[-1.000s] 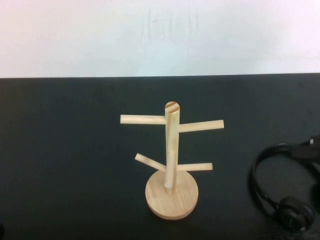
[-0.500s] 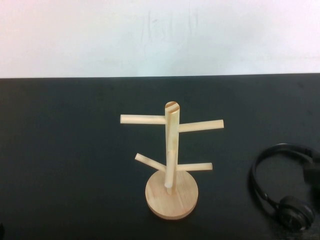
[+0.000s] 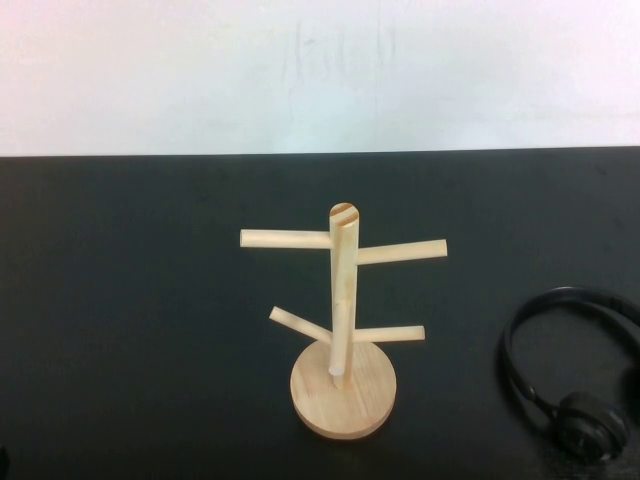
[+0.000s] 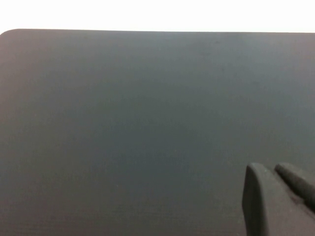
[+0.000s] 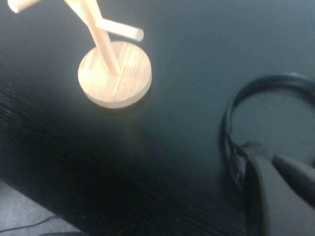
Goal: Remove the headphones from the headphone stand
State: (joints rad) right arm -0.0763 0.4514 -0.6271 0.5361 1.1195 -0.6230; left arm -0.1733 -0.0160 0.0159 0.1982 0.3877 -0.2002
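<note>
Black headphones (image 3: 560, 385) with a round padded cup lie flat on the dark table (image 3: 150, 350), well right of the bare wooden stand (image 3: 342, 330). No readable branding. Left gripper (image 4: 280, 196) hovers over bare tabletop, right gripper (image 5: 283, 191) above the headphones; can't tell either's opening.

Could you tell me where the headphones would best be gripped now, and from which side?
Probably the headband, from above: the headphones lie flat on the table, right of the stand. The right gripper hovers nearby; the left gripper is over bare table.
</note>
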